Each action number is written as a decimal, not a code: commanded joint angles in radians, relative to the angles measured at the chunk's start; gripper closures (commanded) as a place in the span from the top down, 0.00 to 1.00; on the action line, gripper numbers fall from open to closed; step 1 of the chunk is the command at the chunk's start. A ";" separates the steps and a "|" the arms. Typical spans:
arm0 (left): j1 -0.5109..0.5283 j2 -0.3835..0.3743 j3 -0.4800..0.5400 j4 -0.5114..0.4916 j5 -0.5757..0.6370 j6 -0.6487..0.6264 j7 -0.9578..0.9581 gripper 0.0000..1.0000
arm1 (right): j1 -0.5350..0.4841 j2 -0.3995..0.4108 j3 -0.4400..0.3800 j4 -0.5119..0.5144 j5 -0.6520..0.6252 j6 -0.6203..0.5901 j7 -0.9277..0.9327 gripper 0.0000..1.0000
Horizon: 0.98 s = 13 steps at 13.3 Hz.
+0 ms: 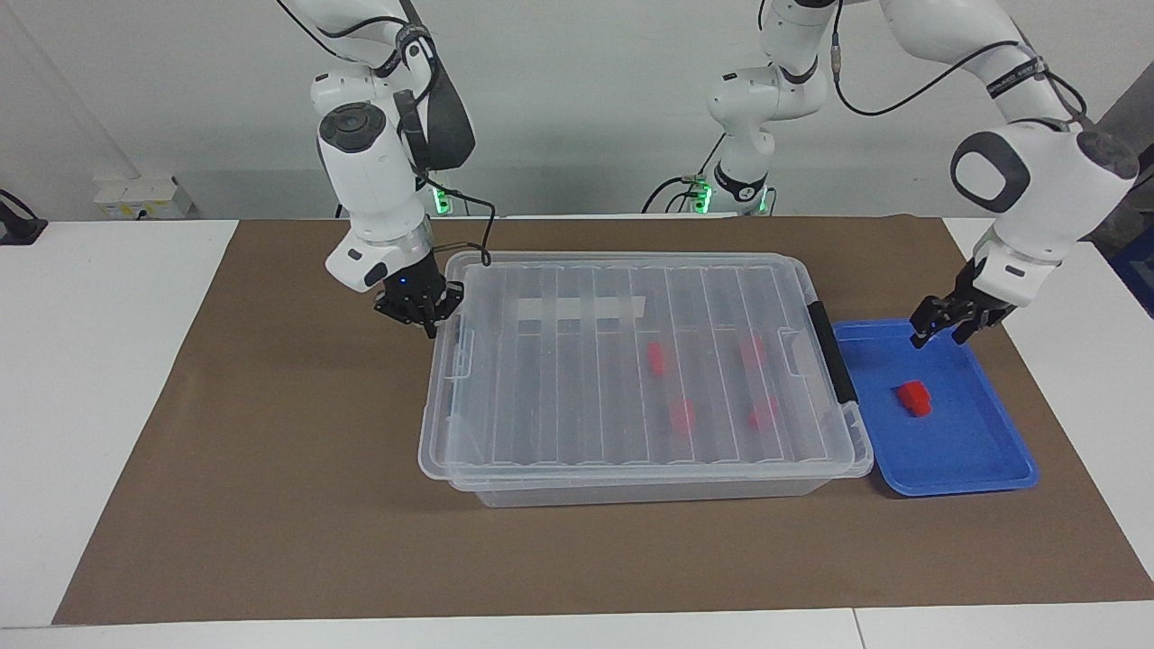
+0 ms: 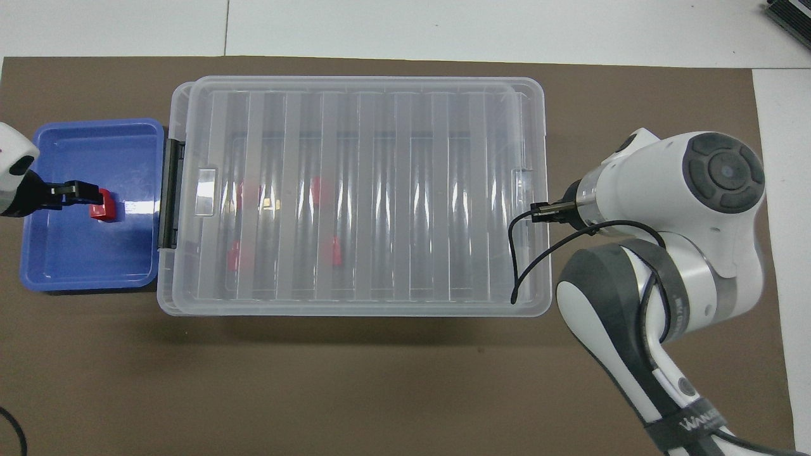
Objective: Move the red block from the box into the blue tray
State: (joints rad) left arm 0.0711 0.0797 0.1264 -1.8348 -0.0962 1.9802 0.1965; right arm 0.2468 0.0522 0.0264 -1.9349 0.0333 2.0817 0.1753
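Hanging raised over the tray (image 1: 992, 464), the left tool (image 1: 942, 326) is pointing down with its fingers apart and nothing between them, its wrist bending out toward the left arm's end of the bench (image 1: 108, 379). The block (image 1: 913, 397) is lying free on the tray floor, clear of every rim, with open blue floor all around it. The right tool (image 1: 424, 317) is sitting closed at the lid (image 1: 577, 397)'s end edge, at the box (image 1: 649, 491)'s end toward the right arm. The lid is covering the box nearly edge to edge, and four red blocks (image 1: 682, 414) are showing through it. The facing view is showing the gap between left tool and block; the overhead view is putting them side by side. The overhead view is also showing the box's black handle (image 2: 170, 193) just beside the tray.
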 commanded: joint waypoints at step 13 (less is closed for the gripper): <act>-0.063 -0.179 -0.027 0.017 0.009 -0.149 -0.065 1.00 | 0.014 -0.019 0.001 -0.013 0.027 0.008 0.012 0.00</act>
State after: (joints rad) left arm 0.0394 -0.0767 0.0935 -1.7886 -0.0960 1.8268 0.1477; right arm 0.2565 0.0521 0.0265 -1.9357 0.0371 2.0825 0.1753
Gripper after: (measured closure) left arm 0.000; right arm 0.991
